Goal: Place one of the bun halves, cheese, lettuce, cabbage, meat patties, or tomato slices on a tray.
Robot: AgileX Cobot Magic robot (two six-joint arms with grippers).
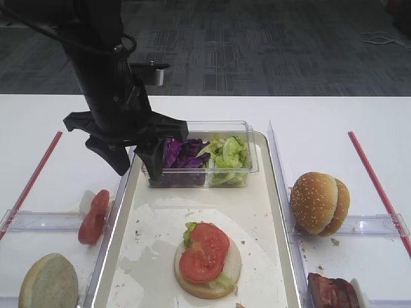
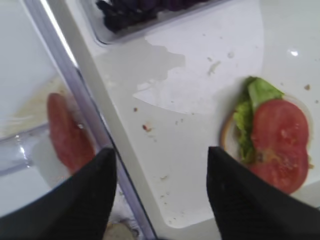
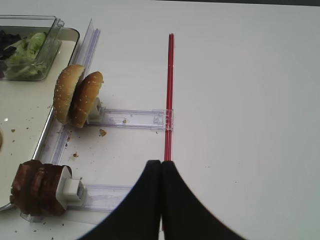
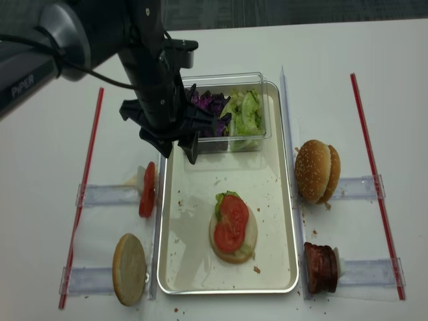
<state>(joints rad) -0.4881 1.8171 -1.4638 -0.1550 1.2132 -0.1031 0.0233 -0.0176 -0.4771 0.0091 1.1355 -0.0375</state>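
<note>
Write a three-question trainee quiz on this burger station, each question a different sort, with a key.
1. True or false: the left gripper holds a tomato slice.
2. What lies on the bun half in the tray? A) lettuce and tomato slices B) meat patties C) cabbage
3. Fill in: the sesame buns stand on the tray's ____ side in the overhead views.

Key: 1 false, its jaws are open and empty; 2 A; 3 right.

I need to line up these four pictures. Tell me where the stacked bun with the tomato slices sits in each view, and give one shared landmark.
Exterior high: stacked bun, bottom centre.
Right wrist: only its edge, far left, if that.
Left wrist: right side.
Realsense: tray centre.
Landmark: the tray, in every view.
</note>
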